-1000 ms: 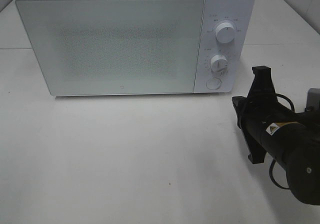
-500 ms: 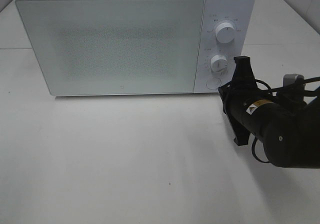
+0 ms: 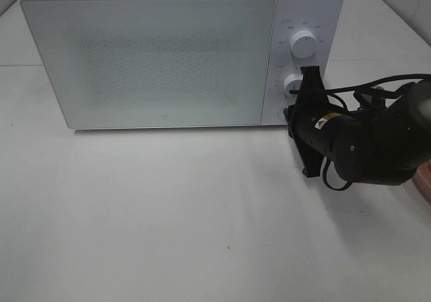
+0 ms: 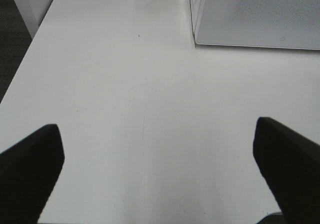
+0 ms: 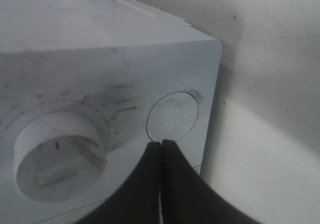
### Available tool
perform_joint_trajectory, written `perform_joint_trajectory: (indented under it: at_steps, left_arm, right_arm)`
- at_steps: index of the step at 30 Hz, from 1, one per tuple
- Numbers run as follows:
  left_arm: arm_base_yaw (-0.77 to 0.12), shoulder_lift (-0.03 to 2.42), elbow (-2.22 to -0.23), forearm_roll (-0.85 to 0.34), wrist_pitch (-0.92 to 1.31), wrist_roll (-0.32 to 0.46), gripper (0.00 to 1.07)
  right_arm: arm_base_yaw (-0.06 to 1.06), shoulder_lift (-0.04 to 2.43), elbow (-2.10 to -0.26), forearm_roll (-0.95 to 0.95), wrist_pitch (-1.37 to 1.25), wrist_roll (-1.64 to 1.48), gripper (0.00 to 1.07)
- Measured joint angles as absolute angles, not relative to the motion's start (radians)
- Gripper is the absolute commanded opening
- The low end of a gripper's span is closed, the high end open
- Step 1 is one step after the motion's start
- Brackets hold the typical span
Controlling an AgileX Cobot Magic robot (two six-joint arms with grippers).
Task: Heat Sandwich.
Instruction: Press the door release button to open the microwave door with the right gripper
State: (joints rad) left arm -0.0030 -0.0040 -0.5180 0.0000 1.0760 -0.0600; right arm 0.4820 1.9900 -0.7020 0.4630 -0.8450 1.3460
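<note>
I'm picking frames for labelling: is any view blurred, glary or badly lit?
Exterior high: even soft light, no glare; the microwave door shows a speckled pattern. Left wrist: the table is sharp, the left gripper's fingers are black, soft-edged shapes. Right wrist: the shut right gripper is dark and unfocused, the round button is clear.

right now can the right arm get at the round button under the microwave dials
Probably yes: the right gripper, shut, sits right at the edge of the round button on the microwave, with nothing between them.
</note>
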Motion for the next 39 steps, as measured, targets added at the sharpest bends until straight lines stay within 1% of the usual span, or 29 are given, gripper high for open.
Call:
perform_joint_trajectory:
  at_steps: [12, 29, 39]
  left_arm:
    - [-0.003, -0.004, -0.518, 0.000, 1.076, -0.060, 0.98]
    - [-0.003, -0.004, -0.518, 0.000, 1.076, -0.060, 0.98]
    - [-0.003, -0.004, -0.518, 0.000, 1.076, -0.060, 0.98]
  right_arm:
    - [0.470, 2.070, -0.783, 0.476, -0.819, 1.346, 0.00]
    - [0.468, 2.073, -0.785, 0.517, -0.873, 1.315, 0.00]
    - [0.475, 2.128, -0.840, 0.551, -0.863, 1.316, 0.00]
